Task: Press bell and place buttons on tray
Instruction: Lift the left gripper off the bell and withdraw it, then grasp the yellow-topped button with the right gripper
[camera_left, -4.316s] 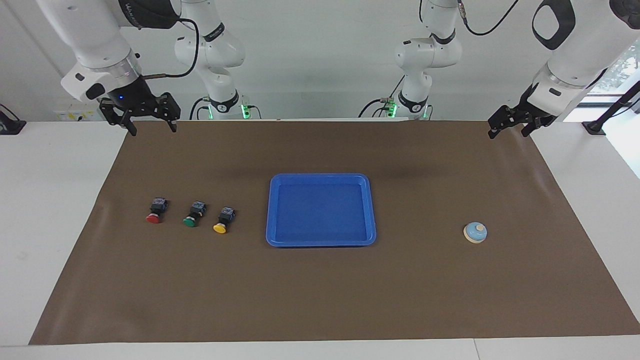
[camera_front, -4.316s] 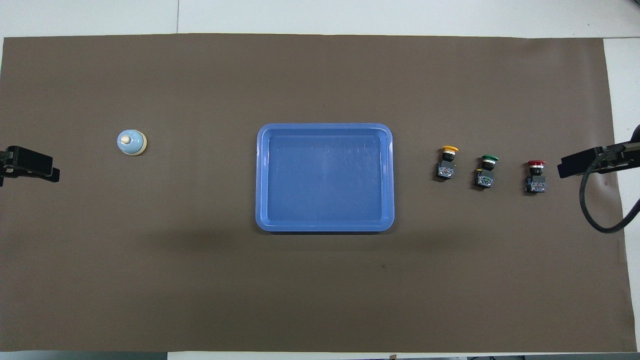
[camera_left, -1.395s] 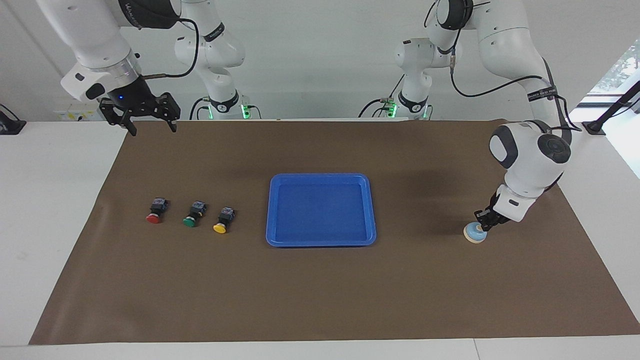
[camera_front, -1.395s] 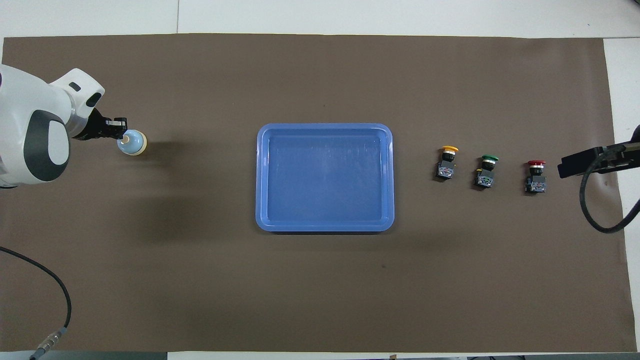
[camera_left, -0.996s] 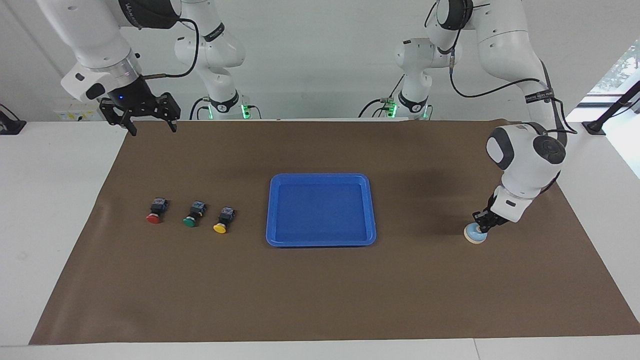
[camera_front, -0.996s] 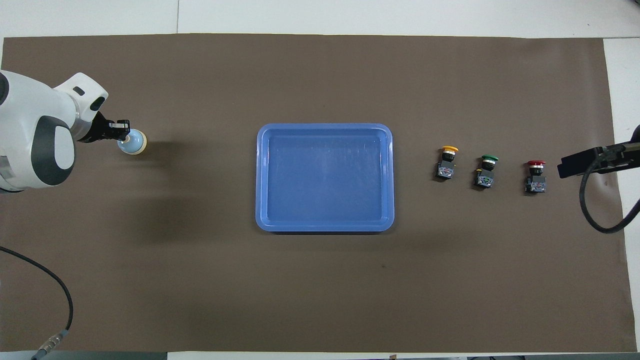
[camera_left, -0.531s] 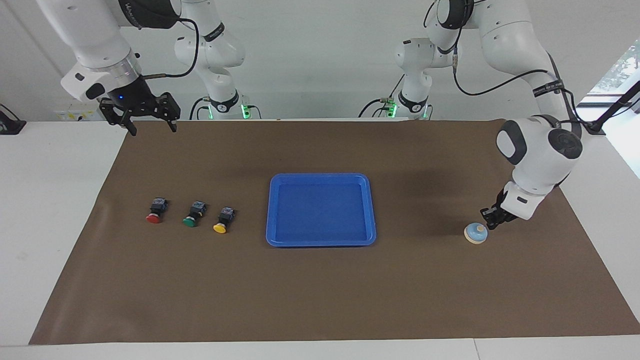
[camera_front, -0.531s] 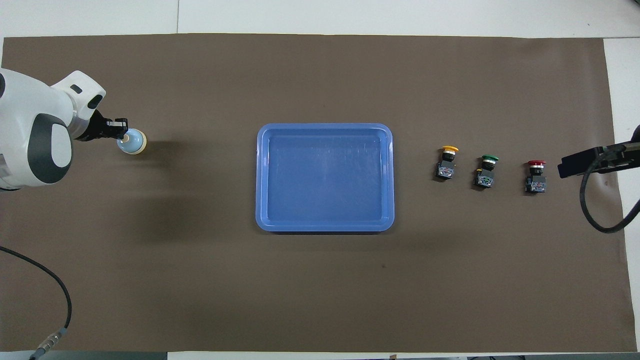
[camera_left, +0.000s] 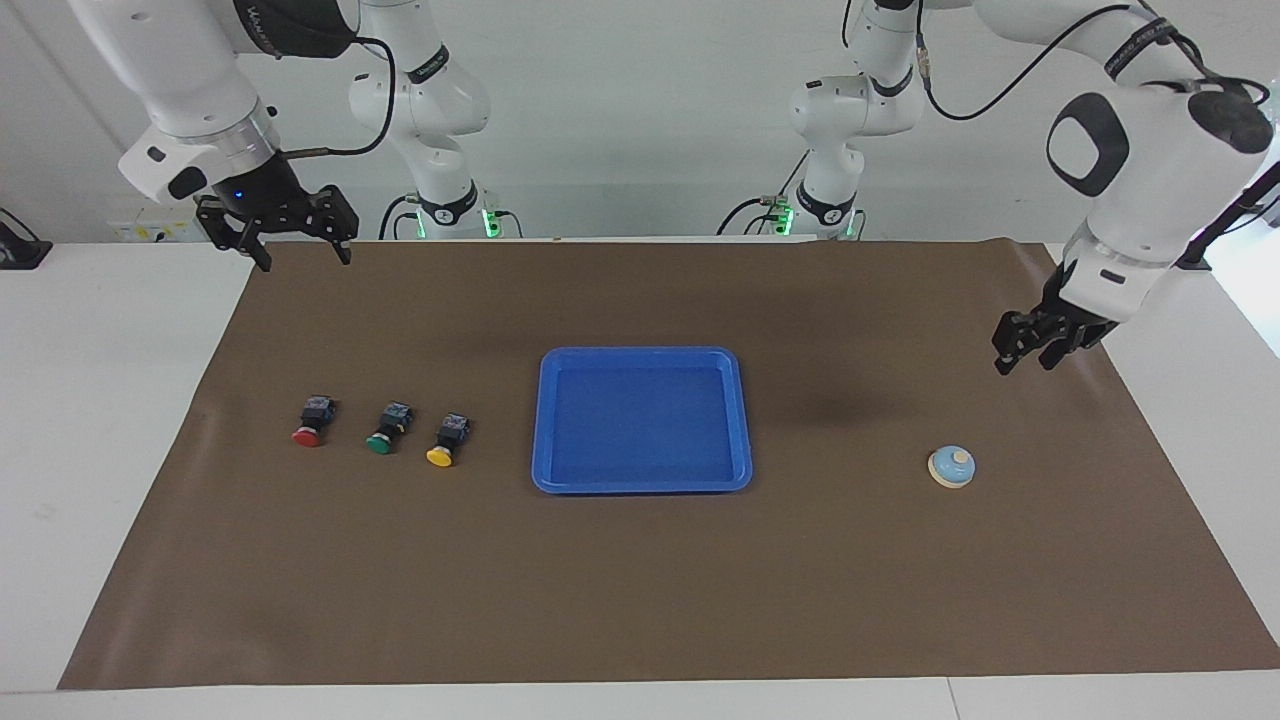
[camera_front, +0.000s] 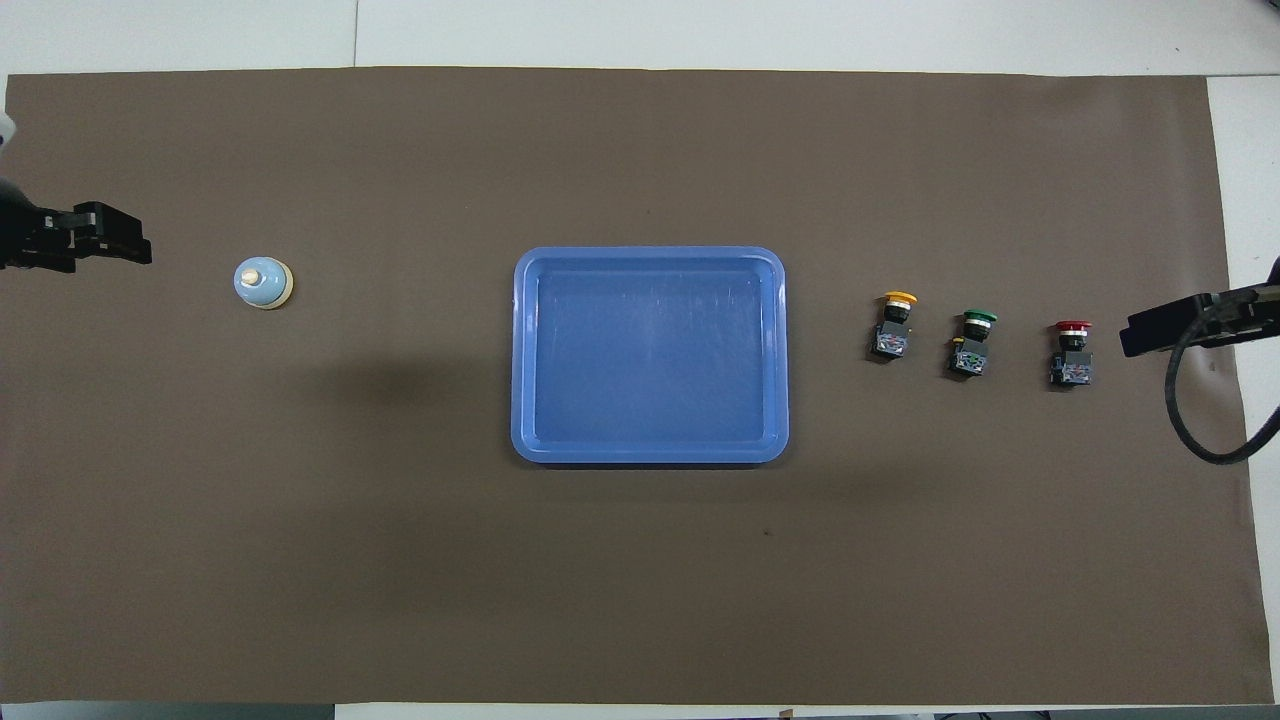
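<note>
Brown mat (camera_left: 640, 600) covers table. Left gripper (camera_left: 1022, 355) raised over mat at left arm's end, fingers over half open, bell (camera_left: 950, 466) below, untouched. Right gripper (camera_left: 298, 250) waits wide over right arm's end of mat. Buttons (camera_left: 380, 430) beside empty mid-table tray (camera_left: 641, 485).

A big brown mat (camera_left: 640, 560) lies flat on a white table (camera_left: 110, 420) and covers most of its top. A plain pale wall (camera_left: 640, 110) stands at the robots' end of the table. Bright daylight comes in through a window (camera_left: 1235, 135) at the left arm's end of the table.
</note>
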